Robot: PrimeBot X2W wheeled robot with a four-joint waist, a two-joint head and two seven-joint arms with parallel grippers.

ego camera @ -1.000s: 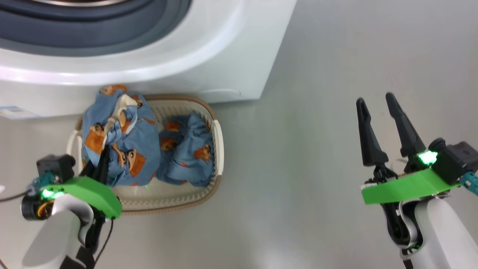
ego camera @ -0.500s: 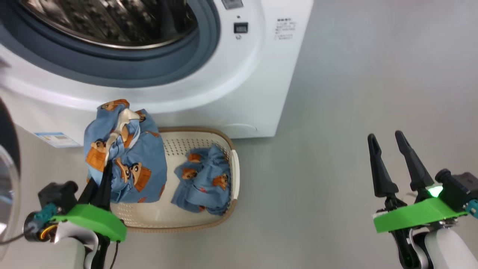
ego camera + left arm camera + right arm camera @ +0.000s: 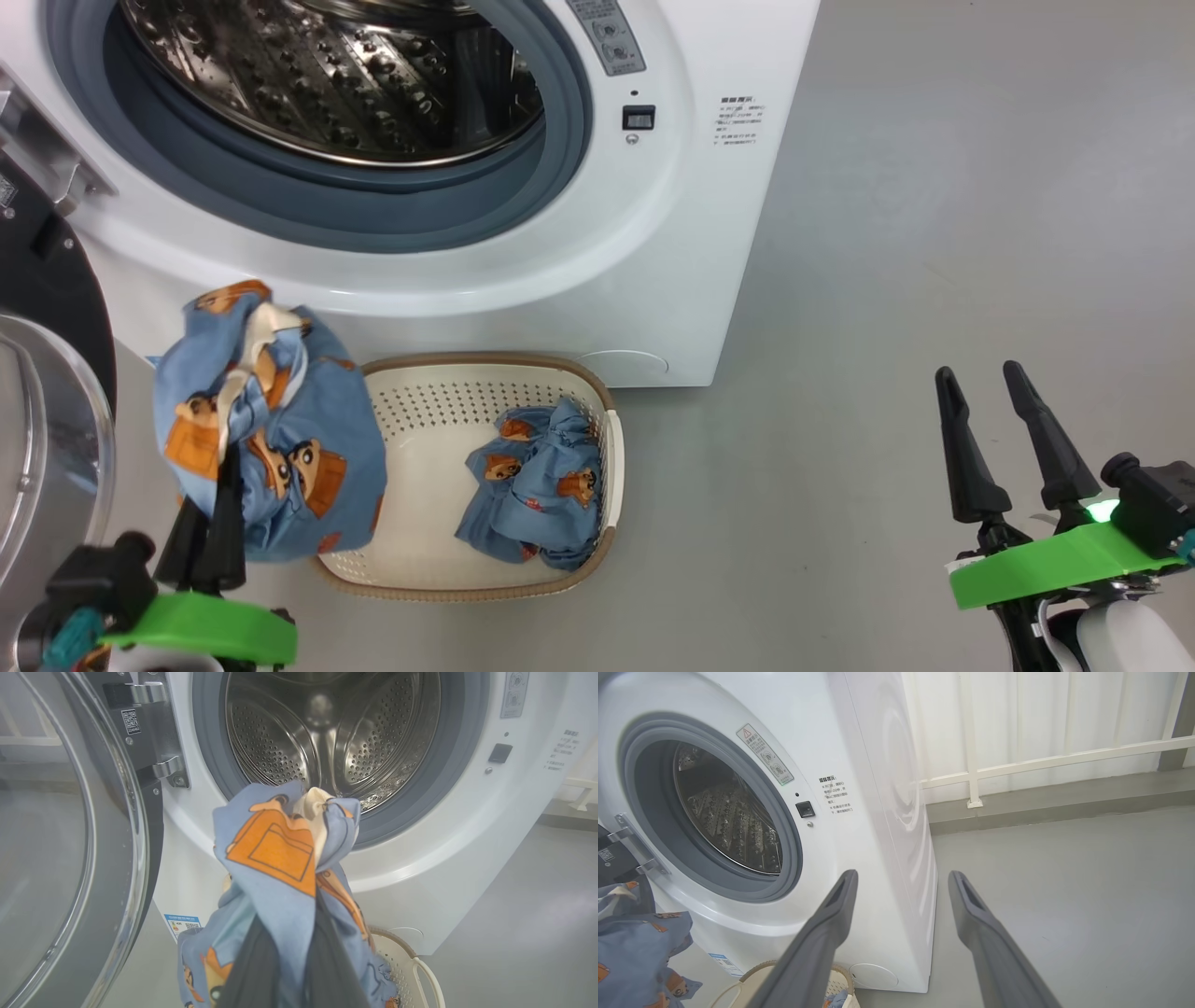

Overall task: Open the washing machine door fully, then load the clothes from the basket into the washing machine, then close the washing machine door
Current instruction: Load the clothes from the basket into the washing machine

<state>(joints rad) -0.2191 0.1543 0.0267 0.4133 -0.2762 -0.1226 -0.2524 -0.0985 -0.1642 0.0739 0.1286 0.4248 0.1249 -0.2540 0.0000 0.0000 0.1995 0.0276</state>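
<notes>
The white washing machine [image 3: 597,252] has its steel drum [image 3: 327,84] exposed. Its door [image 3: 42,401] hangs swung open at the left, and the glass bowl shows in the left wrist view [image 3: 60,849]. The cream basket [image 3: 425,467] sits on the floor against the machine's front. One piece of the bear-print clothes [image 3: 537,490] lies in the basket's right end. My left gripper [image 3: 227,467] is shut on another piece [image 3: 280,429], which hangs over the basket's left rim, below the drum mouth [image 3: 280,858]. Over bare floor at the right, my right gripper [image 3: 978,376] is open and holds nothing.
Grey floor [image 3: 887,233] spreads to the right of the machine. A white railing and wall [image 3: 1041,760] stand behind it. A small blue label [image 3: 182,926] sits low on the machine's front, and the door hinge [image 3: 159,765] juts out at the opening's left.
The head camera has tilted up, so more of the drum shows. My left gripper has lifted its piece of clothing up and leftward off the basket. The right gripper stays open.
</notes>
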